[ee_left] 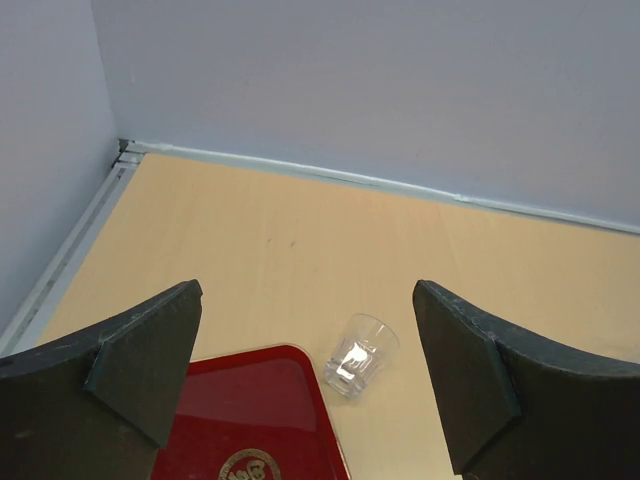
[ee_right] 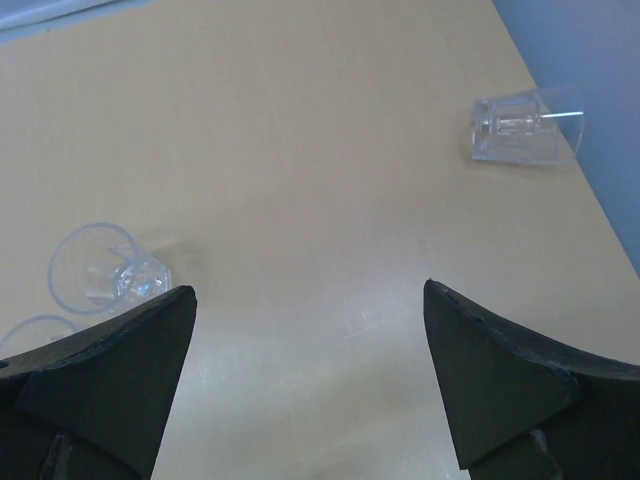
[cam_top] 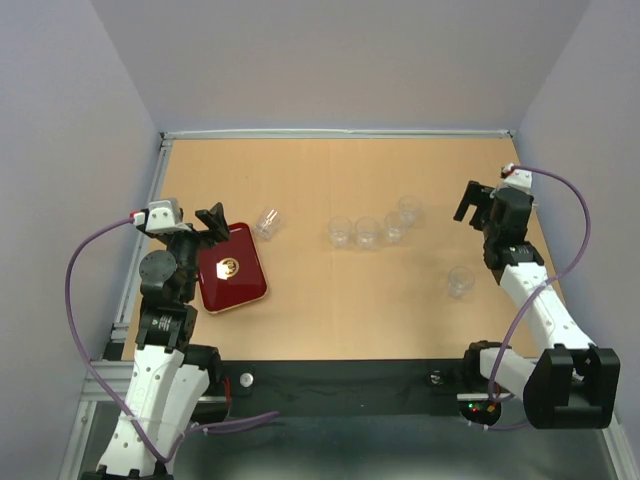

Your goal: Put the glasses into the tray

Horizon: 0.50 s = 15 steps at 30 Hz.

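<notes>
glasses [cam_top: 367,233]: 7, outside tray [cam_top: 248,285] (1) | left tool [ee_left: 307,295], right tool [ee_right: 308,292]: both spread, empty

a robot lab bench [cam_top: 350,300] (blank partition walls [cam_top: 350,60]).

Dark red glossy tray [cam_top: 246,291] (gold emblem [cam_top: 229,267] at centre), clear colourless glasses [cam_top: 367,233], tan table [cam_top: 350,310]

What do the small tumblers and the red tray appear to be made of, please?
The glasses look like clear, colourless glass or hard plastic: the table shows through them, and their thick bases glint. The tray looks like glossy dark red lacquer or moulded plastic: smooth, with a sheen and a gold emblem.
</notes>
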Each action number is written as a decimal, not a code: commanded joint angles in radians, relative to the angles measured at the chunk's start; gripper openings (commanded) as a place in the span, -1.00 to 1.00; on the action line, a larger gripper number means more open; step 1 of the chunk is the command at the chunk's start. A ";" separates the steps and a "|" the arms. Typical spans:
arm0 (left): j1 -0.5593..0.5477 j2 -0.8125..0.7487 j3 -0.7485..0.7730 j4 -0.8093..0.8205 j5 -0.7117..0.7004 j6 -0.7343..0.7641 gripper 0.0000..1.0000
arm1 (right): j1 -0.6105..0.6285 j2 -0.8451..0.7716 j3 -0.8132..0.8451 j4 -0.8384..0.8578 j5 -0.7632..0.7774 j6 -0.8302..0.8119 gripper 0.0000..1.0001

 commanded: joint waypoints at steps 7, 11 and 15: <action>-0.005 -0.012 0.009 0.057 -0.003 0.023 0.97 | -0.005 -0.026 0.080 -0.081 -0.194 -0.434 1.00; -0.007 -0.029 0.006 0.060 -0.006 0.027 0.97 | -0.122 0.063 0.144 -0.135 -0.286 -0.398 1.00; -0.015 -0.026 0.003 0.065 0.002 0.029 0.97 | -0.162 0.204 0.230 -0.167 -0.248 -0.335 1.00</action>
